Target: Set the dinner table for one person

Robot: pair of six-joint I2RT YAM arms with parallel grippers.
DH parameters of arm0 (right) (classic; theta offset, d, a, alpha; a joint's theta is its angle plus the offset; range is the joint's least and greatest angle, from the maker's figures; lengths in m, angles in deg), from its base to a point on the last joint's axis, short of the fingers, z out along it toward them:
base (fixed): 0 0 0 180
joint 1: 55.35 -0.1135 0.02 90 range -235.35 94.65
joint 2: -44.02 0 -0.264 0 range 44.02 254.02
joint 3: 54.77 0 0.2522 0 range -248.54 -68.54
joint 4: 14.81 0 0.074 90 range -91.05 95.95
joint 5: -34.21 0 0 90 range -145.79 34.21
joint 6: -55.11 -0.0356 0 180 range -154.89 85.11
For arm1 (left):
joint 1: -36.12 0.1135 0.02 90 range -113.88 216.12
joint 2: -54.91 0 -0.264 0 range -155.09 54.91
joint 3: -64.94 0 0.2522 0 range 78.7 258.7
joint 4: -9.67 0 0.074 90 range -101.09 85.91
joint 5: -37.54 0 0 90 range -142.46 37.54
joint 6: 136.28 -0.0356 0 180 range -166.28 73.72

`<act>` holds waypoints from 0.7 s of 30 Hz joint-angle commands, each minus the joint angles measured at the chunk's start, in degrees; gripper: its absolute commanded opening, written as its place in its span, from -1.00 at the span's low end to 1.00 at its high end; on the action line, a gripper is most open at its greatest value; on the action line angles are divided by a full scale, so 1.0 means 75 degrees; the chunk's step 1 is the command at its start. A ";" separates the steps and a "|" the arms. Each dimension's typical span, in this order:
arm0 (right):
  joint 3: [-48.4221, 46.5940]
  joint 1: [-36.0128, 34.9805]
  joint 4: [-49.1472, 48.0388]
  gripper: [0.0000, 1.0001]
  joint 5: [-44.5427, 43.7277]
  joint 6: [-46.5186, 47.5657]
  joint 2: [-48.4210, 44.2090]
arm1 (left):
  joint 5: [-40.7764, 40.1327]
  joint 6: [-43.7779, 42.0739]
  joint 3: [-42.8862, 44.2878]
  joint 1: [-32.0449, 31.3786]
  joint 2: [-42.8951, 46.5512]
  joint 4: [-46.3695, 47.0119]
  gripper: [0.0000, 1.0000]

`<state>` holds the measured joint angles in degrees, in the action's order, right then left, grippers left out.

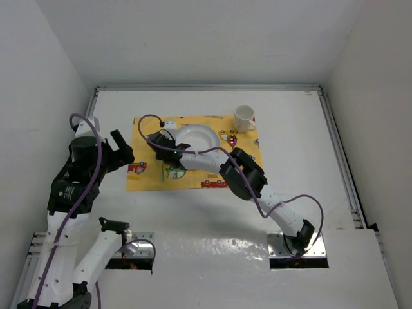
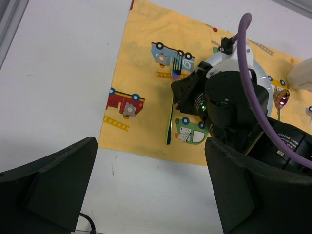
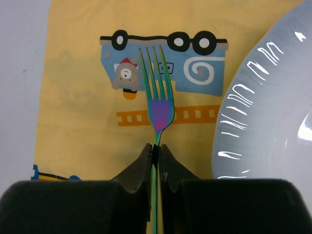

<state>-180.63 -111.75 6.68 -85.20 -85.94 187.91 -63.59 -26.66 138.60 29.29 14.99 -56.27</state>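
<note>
Your right gripper point(image 3: 156, 152) pinching the fork point(image 3: 159, 105) by its handle, tines ahead of its fingertips, plate point(image 3: 265, 126) just beside them, placemat point(image 3: 78, 112) beneath on the dinner table point(image 3: 19, 73) — your left gripper point(image 2: 151, 163) spread wide, empty

Top camera overlooks the whole dinner table point(image 1: 302, 148); both wrist cameras share the fork point(image 3: 161, 114).

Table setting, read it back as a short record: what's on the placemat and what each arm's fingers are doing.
placemat: yellow, car print, on white table
plate: white, middle of placemat
fork: left of plate, tines pointing away from arms
spoon: right of plate
cup: white, at placemat's far right corner
right fingers: shut on fork handle
left fingers: open, holding nothing, left of placemat
</note>
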 commanded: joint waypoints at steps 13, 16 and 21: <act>-0.0242 -0.0015 -0.0397 -0.95 -0.0239 -0.0682 0.0103 | 0.0090 0.0009 -0.0135 -0.0097 0.0143 0.0149 0.82; -0.0253 -0.0015 -0.0432 -0.95 -0.0321 -0.0857 0.0126 | 0.0090 0.0009 -0.0135 -0.0097 0.0155 0.0149 0.82; -0.0358 -0.0015 -0.0445 -0.95 -0.0333 -0.1092 0.0255 | 0.0102 0.0021 -0.0123 -0.0109 0.0143 0.0114 0.82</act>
<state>-180.65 -111.75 5.85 -86.07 -91.91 189.00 -63.35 -26.64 137.83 29.29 15.60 -56.41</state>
